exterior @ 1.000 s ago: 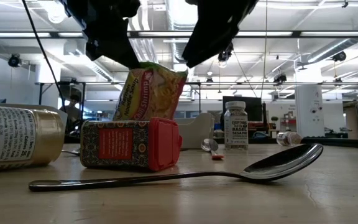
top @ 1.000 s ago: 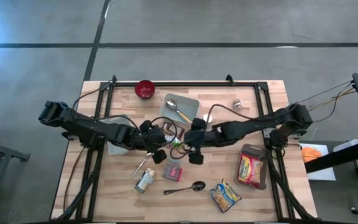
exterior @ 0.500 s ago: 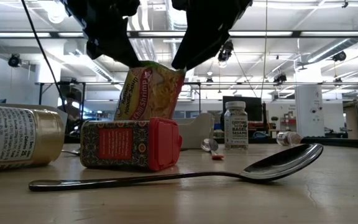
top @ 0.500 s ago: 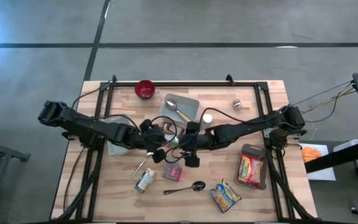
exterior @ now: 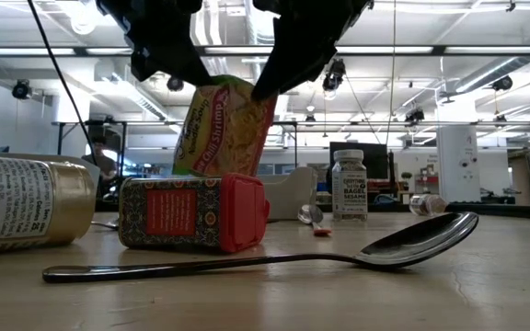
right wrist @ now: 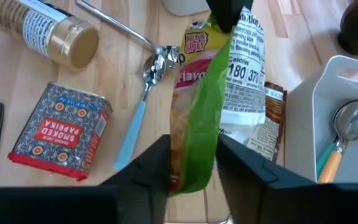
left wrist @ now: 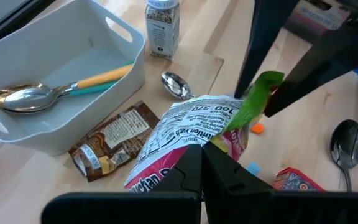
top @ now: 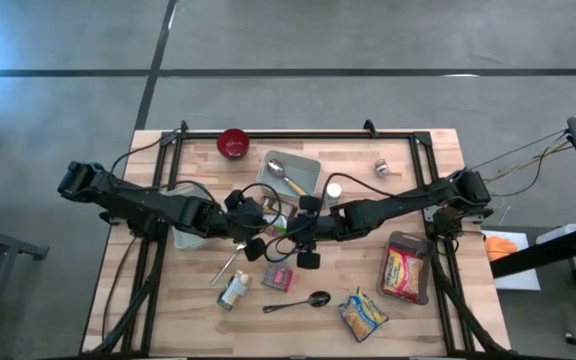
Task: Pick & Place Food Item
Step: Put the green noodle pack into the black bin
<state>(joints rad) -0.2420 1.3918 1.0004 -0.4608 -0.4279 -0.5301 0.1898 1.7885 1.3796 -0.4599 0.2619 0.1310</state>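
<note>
You have a green-edged noodle packet [right wrist: 213, 99] grasped by the left end effector [left wrist: 202, 163], with the right end effector [right wrist: 191, 163] still closing around it, lifted above the paprika tin [exterior: 196, 213] on the wooden bench [top: 418, 320].

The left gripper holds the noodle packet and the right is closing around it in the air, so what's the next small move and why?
Probably the right gripper should finish closing before the left lets go. The left is shut on one end of the noodle packet, and the right gripper is still closing around the other end, so the handover isn't ready yet.

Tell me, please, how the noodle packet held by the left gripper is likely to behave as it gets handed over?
The noodle packet looks like thin film and will probably flex rather than stay flat. It hangs from the left gripper at one edge, so it seems light. The right gripper straddles the opposite edge; glossy film may slip.
</note>
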